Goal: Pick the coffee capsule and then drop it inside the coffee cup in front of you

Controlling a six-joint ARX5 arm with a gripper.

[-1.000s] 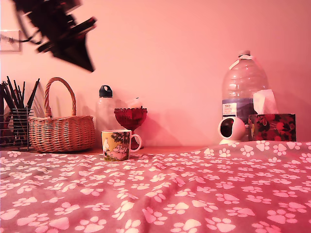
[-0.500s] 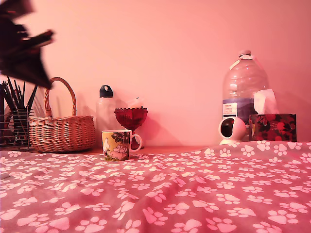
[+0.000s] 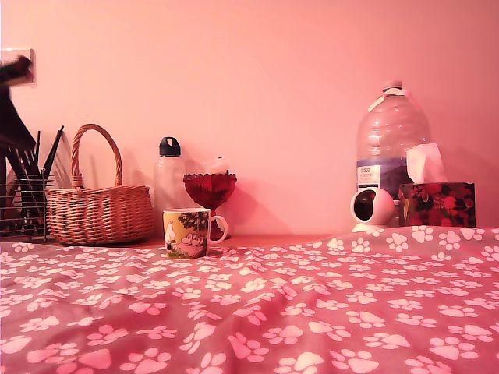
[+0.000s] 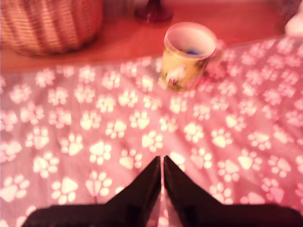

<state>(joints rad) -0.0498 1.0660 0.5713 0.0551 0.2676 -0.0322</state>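
A: Gripper status?
B: Jaws closed tip to tip, only a hairline slit between them, nothing held. They hang over the paw-print cloth.
A: Beyond the tips?
B: Cup, well ahead and slightly to one side, upright on the cloth's far edge. A small blue item lies inside; too blurred to identify.
A: Further out?
B: Goblet foot behind the cup, basket off to the other side, both on bare table.
A: Exterior view?
B: Arm only a dark blur at that view's left edge.
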